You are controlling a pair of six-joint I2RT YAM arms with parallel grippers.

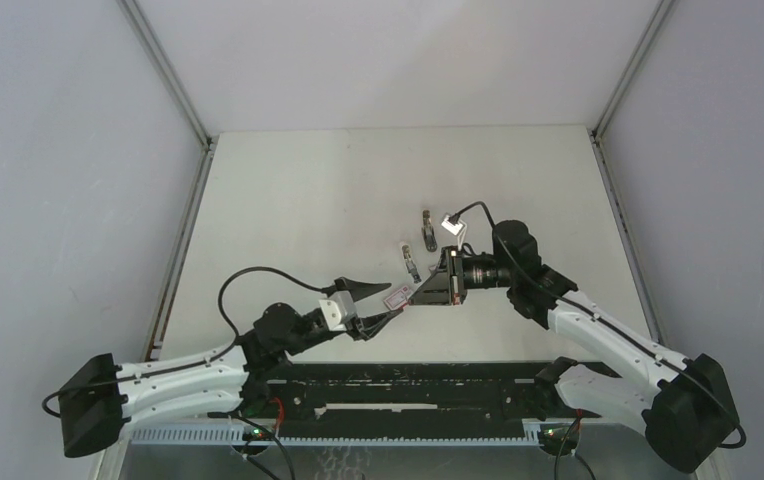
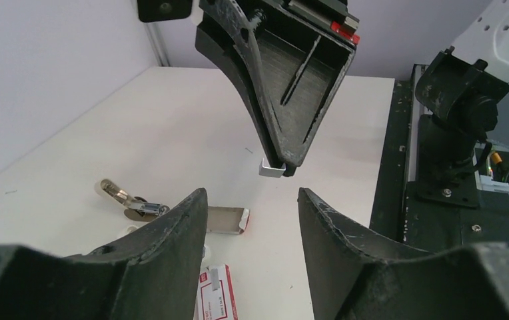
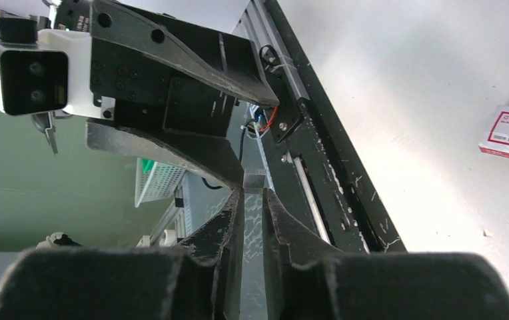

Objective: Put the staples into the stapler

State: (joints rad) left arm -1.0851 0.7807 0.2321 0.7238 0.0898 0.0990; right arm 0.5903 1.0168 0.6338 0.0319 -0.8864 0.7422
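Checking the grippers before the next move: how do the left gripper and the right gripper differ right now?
The left gripper is open with nothing between its fingers, while the right gripper is shut on a staple strip. The left gripper's fingers stand well apart; the right gripper's are almost together. In the left wrist view, the right gripper angles down from above towards the left gripper's gap. Both have black fingers.

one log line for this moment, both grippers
right gripper: shut on staple strip | left gripper: open, facing strip | stapler: on table, untouched | grey tray: on table
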